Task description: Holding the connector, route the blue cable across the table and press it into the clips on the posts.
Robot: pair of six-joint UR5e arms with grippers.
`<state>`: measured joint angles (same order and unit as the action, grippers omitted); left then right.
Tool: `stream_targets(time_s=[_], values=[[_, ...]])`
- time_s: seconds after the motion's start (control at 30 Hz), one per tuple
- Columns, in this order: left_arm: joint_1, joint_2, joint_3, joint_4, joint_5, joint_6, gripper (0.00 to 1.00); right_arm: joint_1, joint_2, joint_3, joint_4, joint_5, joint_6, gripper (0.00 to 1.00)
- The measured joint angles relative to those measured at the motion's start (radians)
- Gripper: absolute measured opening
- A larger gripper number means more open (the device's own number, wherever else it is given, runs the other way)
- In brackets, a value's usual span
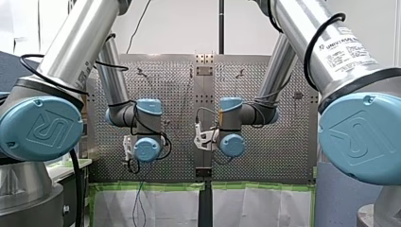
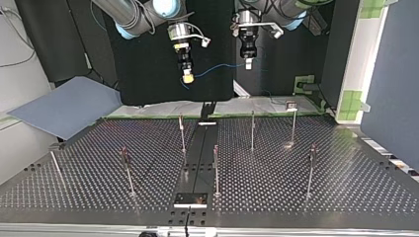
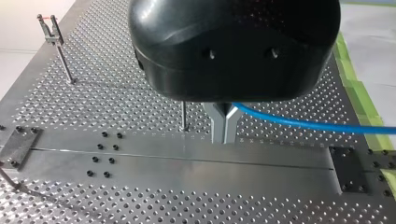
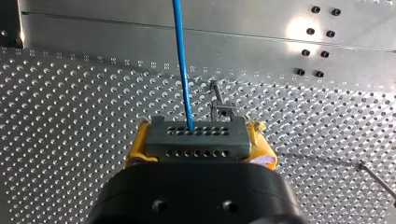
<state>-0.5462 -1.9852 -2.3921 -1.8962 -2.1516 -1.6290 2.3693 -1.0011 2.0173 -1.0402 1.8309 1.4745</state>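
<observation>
The blue cable [image 2: 217, 69] hangs in a shallow arc between my two grippers, high above the table. My right gripper [image 4: 198, 145], with yellow pads [image 4: 134, 148], is shut on a dark grey connector [image 4: 196, 133] with rows of small holes. The cable [image 4: 182, 60] leaves the connector's face and runs straight ahead. My left gripper [image 3: 223, 139] has its metal fingers shut on the cable [image 3: 299, 123], which trails off to one side. In the top view my right gripper [image 2: 188, 76] is left of my left gripper [image 2: 248, 62]. Several thin posts with clips [image 2: 182, 133] stand on the table below.
The perforated table [image 2: 346, 187] has a smooth metal strip [image 2: 197, 163] down its middle. Posts stand on both sides of it, such as one [image 2: 311, 169] at the top view's right and one [image 2: 127, 170] at its left. Green-taped white sheeting [image 2: 257, 106] lines the far edge.
</observation>
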Motion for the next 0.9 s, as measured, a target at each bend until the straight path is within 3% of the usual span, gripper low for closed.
stream_targets(time_s=[0.23, 0.77, 0.9], values=[[0.000, 0.028, 0.000, -0.010, 0.002, -0.004, 0.00, 0.000, 0.000, -0.001, 0.000, -0.001, 0.000, 0.00], [0.000, 0.030, -0.001, -0.011, 0.002, -0.005, 0.00, 0.000, 0.000, -0.001, 0.000, -0.001, 0.000, 0.00], [0.000, 0.030, -0.001, -0.011, 0.002, -0.005, 0.00, 0.014, 0.014, -0.015, 0.014, 0.011, -0.009, 0.00]])
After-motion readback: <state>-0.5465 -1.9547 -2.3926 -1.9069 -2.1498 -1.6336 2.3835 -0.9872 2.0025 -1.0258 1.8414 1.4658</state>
